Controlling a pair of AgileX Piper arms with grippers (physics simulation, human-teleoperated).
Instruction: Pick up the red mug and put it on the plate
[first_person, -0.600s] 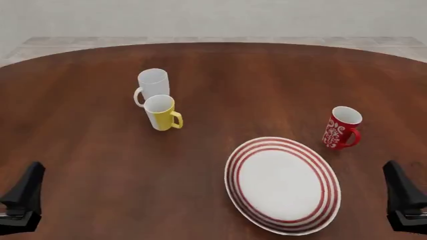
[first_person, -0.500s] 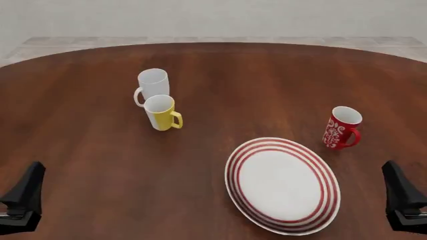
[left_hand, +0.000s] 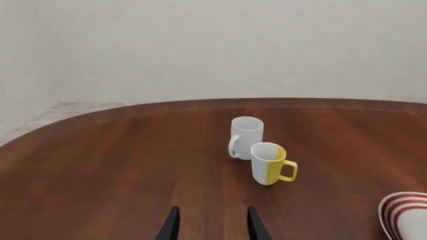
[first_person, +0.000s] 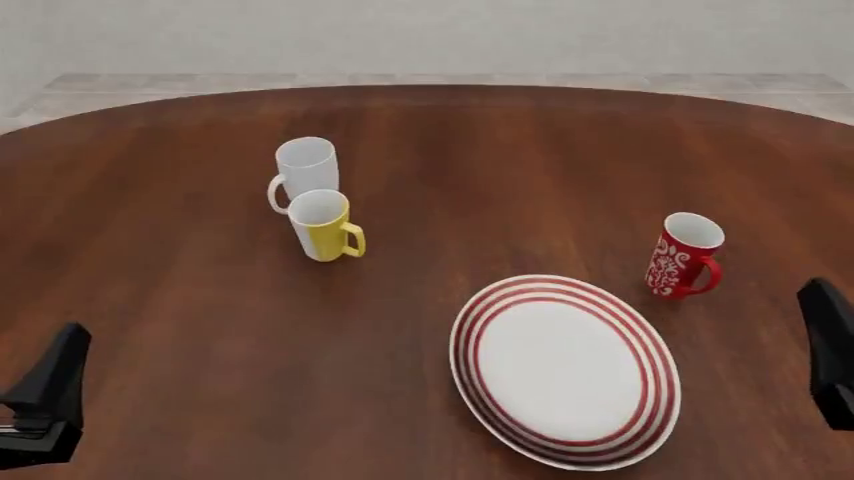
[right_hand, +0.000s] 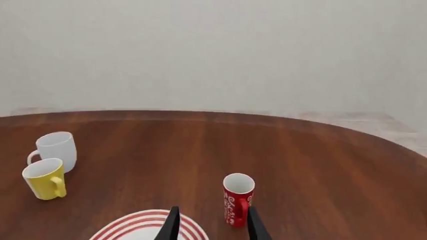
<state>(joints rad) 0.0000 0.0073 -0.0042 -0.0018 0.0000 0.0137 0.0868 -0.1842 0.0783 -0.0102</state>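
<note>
The red mug (first_person: 682, 257) with a white floral pattern stands upright on the table at the right, just beyond the far right rim of the plate (first_person: 565, 370). Its handle points toward the near right. The plate is large and white with red rings and lies flat. The mug (right_hand: 237, 199) and the plate's rim (right_hand: 137, 224) also show in the right wrist view. My right gripper (first_person: 827, 330) is open and empty at the near right edge, short of the mug. My left gripper (first_person: 60, 360) is open and empty at the near left.
A plain white mug (first_person: 304, 166) and a yellow mug (first_person: 322, 225) stand close together at the far left of the wooden table (first_person: 481, 170). Both also show in the left wrist view, white (left_hand: 246, 135) and yellow (left_hand: 269, 163).
</note>
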